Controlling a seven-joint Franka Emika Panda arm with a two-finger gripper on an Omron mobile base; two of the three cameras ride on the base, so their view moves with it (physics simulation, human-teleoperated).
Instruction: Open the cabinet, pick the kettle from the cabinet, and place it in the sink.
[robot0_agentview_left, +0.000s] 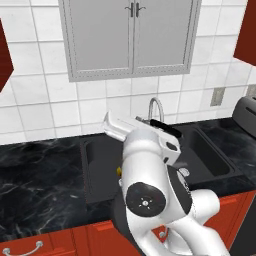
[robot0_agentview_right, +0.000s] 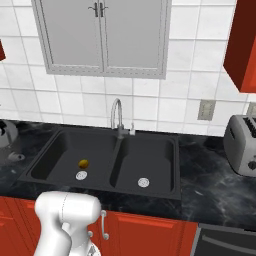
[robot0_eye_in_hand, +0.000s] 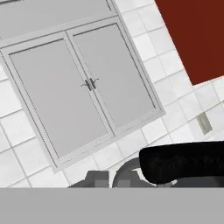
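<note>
Black sink (robot0_agentview_right: 107, 155) below grey wall cabinet (robot0_agentview_right: 102, 35) | pincer (robot0_eye_in_hand: 113, 180) clenched, grasping kettle handle | red cabinet (robot0_eye_in_hand: 194, 35) at right

No readable text, label, brand, number or sign appears anywhere in these views. The grey double-door wall cabinet (robot0_agentview_right: 102, 37) at twelve o'clock, the white tiled wall (robot0_agentview_right: 150, 102), the black marble counter (robot0_agentview_right: 210, 185) and the silver toaster (robot0_agentview_right: 241, 145) at three o'clock all have plain, unmarked surfaces.
</note>
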